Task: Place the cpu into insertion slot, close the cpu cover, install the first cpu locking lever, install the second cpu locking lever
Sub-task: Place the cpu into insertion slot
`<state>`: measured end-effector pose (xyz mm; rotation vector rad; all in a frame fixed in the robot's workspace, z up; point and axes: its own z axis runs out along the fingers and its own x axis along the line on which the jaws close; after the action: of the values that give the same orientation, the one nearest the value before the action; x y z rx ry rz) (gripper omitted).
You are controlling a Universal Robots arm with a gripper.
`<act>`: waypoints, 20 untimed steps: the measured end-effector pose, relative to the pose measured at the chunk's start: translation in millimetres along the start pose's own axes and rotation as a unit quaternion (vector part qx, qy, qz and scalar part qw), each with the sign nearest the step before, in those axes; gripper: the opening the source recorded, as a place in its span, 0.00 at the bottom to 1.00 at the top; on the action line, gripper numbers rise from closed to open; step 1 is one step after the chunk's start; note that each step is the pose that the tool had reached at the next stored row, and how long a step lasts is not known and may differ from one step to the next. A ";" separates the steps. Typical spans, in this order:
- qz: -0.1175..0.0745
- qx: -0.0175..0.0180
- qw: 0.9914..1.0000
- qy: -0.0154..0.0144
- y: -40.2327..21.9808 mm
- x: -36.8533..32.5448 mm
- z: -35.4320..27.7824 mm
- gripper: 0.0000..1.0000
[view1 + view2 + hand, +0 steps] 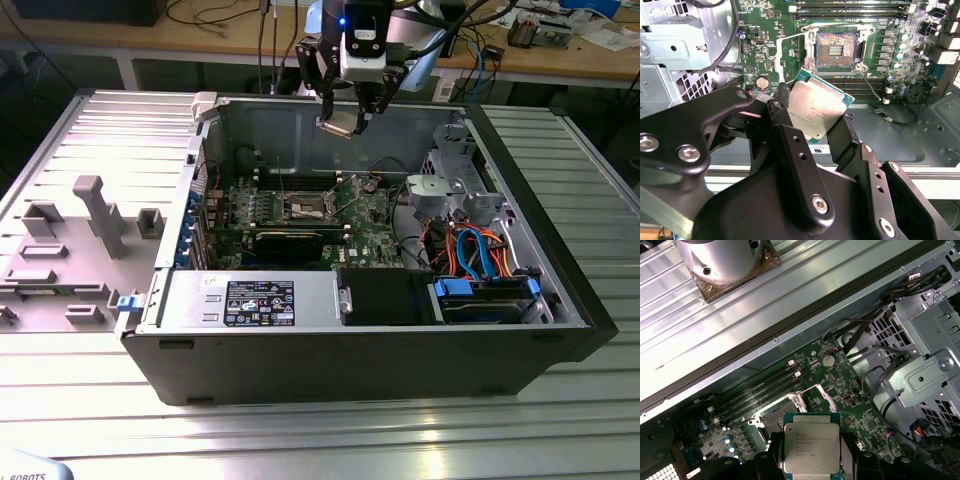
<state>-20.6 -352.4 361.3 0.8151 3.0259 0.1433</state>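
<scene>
My gripper (pixel 343 118) hangs high over the open computer case, shut on the cpu (pixel 337 127). In both wrist views the cpu (pixel 815 107) (pixel 812 447) shows its dull silver top and green edge, pinched between two black fingers (pixel 783 102). The chip is tilted and held well above the board. Below it the insertion slot (pixel 836 47) (pixel 772 417) (pixel 305 208) lies uncovered, its dark pin field in a silver rim. A thin silver piece, which looks like the cpu cover (pixel 778 52), stands raised beside the slot. Thin wire levers (pixel 283 186) stick up near the slot.
The green motherboard (pixel 370 215) carries long memory slots (pixel 850 7) and a long black card (pixel 290 240). A metal drive cage (pixel 450 185) with blue and orange cables stands at the exterior view's right. A grey fixture plate (pixel 70 250) lies outside the case.
</scene>
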 end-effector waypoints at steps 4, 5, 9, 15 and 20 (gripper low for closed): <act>0.000 0.000 1.000 0.000 0.0 0.0 0.0 0.54; 0.001 0.000 1.000 0.000 0.0 0.0 0.0 0.54; 0.016 0.000 1.000 -0.001 0.0 0.0 0.0 0.54; 0.050 -0.001 0.999 -0.004 0.0 0.0 0.1 0.54; 0.051 -0.001 0.999 -0.005 0.0 0.0 0.1 0.54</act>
<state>-20.6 -352.4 361.2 0.9686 2.9754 0.1425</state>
